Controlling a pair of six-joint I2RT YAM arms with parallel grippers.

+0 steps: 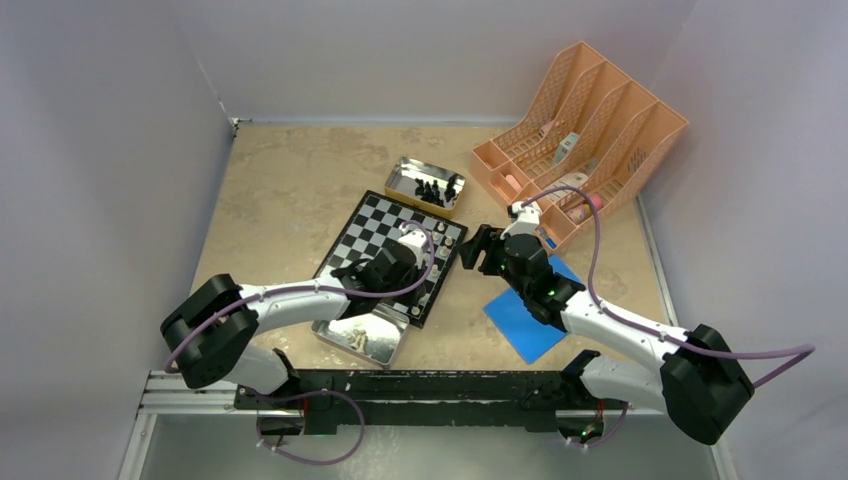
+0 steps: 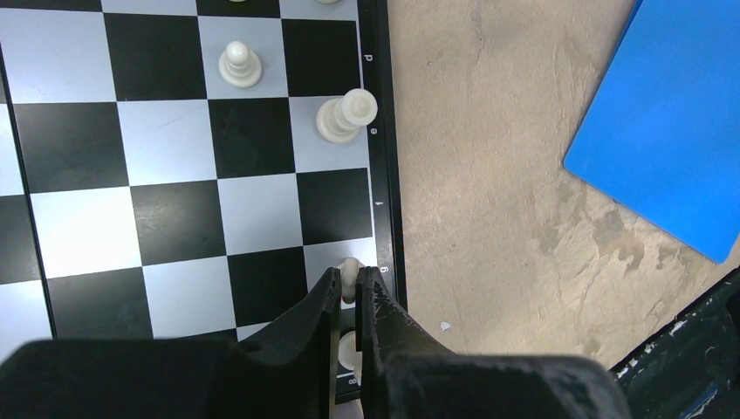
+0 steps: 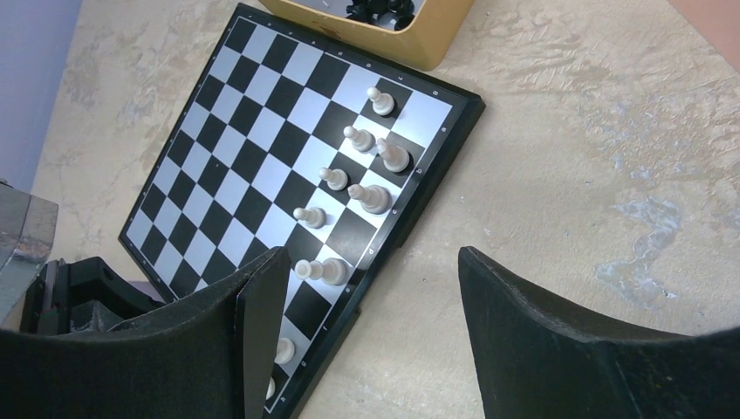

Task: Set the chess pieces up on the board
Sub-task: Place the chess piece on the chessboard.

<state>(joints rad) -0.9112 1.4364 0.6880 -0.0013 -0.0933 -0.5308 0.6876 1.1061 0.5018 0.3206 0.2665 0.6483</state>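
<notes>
the left gripper [image 2: 349,301] pinches a white chess piece [image 2: 350,272] over an edge square of the board [image 2: 174,218]. lower it straight, then let go. the right gripper [image 3: 366,323] waits wide open, holding nothing.

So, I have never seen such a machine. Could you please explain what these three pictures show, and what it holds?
Two robot arms are bolted at a table's near edge. One picture looks down from above; the other two come from a camera on each wrist. On the table lie the board with white pieces, two tins, one with black pieces, a blue square and an orange rack. The left gripper is shut on a white piece over the board's edge. The right gripper is open, holding nothing.
</notes>
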